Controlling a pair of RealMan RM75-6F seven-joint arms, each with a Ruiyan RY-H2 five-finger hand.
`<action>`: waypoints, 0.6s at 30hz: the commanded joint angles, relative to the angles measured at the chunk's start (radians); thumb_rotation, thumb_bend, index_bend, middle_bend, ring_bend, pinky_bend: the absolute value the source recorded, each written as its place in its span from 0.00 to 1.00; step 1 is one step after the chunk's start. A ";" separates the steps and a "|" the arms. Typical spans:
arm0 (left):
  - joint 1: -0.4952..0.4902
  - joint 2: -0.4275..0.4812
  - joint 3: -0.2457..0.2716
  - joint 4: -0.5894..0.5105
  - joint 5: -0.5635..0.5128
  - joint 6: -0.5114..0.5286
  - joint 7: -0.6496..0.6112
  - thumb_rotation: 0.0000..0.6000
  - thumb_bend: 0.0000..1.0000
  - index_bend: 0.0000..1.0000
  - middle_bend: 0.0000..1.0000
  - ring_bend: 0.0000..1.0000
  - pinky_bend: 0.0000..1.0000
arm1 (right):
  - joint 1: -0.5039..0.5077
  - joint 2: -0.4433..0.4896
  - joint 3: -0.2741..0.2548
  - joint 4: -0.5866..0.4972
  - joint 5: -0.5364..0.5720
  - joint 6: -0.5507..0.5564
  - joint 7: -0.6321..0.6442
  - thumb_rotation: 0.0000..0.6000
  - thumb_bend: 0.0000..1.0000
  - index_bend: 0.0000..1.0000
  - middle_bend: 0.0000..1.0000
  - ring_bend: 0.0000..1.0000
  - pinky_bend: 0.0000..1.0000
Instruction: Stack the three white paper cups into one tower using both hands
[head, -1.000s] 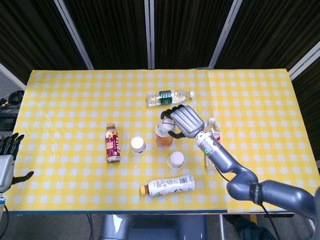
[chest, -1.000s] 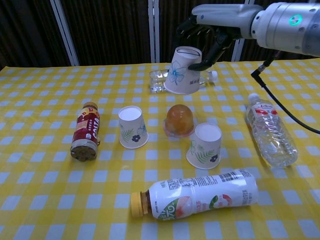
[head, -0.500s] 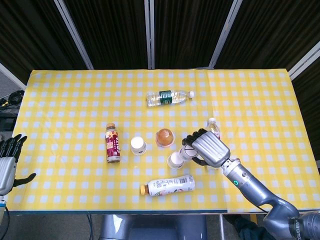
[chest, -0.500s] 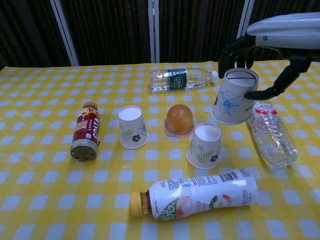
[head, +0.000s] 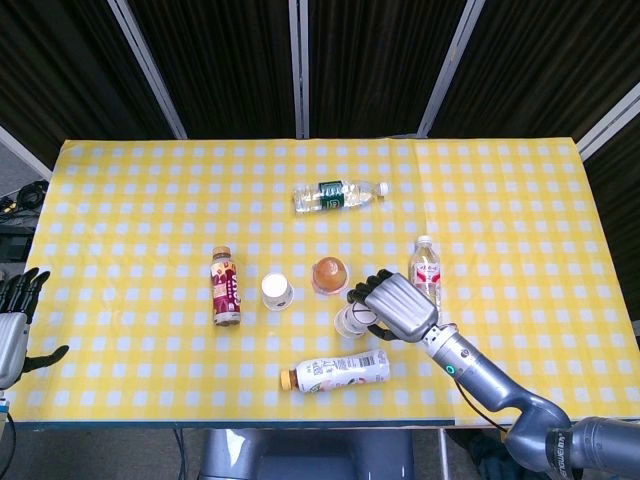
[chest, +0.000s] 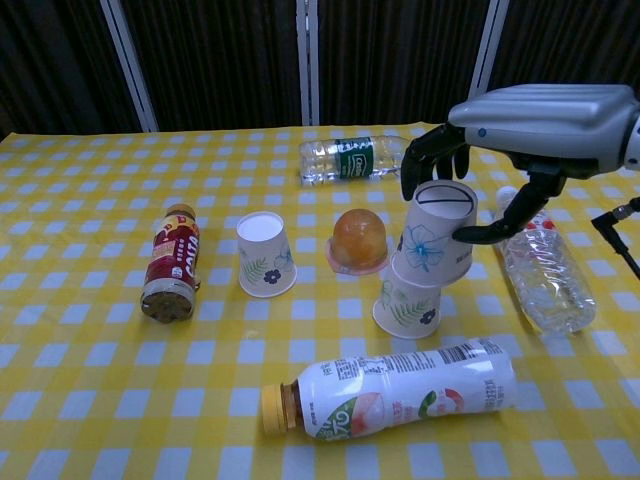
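Three white paper cups stand upside-down. My right hand (chest: 540, 108) grips a blue-flowered cup (chest: 432, 236) from above, fingers and thumb around its upper part. That cup sits slightly tilted over a leaf-printed cup (chest: 405, 308) on the yellow checked table (chest: 80, 400); whether it is pressed fully down I cannot tell. In the head view the right hand (head: 398, 305) covers only a small part of this pair (head: 348, 321). The third cup (chest: 266, 254) (head: 277, 291) stands alone to the left. My left hand (head: 12, 318) hangs past the table's left edge, fingers spread, holding nothing.
An orange jelly cup (chest: 358, 240) sits between the lone cup and the stacked pair. A cola bottle (chest: 170, 262) lies at the left, a clear water bottle (chest: 358, 157) at the back, another water bottle (chest: 540, 265) under my right hand, and a white-labelled drink bottle (chest: 390, 388) in front.
My right hand carried the blue-flowered cup from above the jelly cup out to the right, then back left and down onto the leaf-printed cup. The left hand barely moved.
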 joint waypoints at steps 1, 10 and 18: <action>0.000 0.000 0.001 0.001 0.000 0.000 0.000 1.00 0.00 0.00 0.00 0.00 0.00 | 0.004 -0.016 0.002 0.007 0.004 -0.003 -0.002 1.00 0.25 0.40 0.45 0.39 0.38; -0.001 0.002 0.001 0.000 -0.002 0.000 -0.002 1.00 0.00 0.00 0.00 0.00 0.00 | 0.002 -0.030 0.010 0.021 0.010 0.009 -0.011 1.00 0.24 0.33 0.34 0.33 0.38; -0.001 0.001 0.003 -0.001 -0.001 0.001 0.001 1.00 0.00 0.00 0.00 0.00 0.00 | 0.005 -0.012 0.001 0.001 0.015 -0.014 0.005 1.00 0.18 0.08 0.12 0.20 0.27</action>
